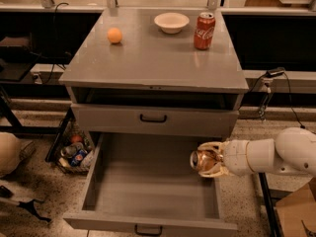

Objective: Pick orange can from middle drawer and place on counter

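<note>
The orange can [203, 162] lies sideways in my gripper [210, 160], its silver end facing left. The gripper comes in from the right on a white arm and is shut on the can, holding it over the right wall of the open middle drawer [148, 181]. The drawer is pulled far out, and its grey floor shows bare. The counter [153, 58] is the flat grey top of the cabinet, above and behind the gripper.
On the counter stand an orange ball [114, 35], a white bowl [171, 22] and a red Coca-Cola can [204, 30]. A shallower drawer front with a black handle [153, 118] sits above the open drawer. A bin of clutter [74, 152] stands on the floor to the left.
</note>
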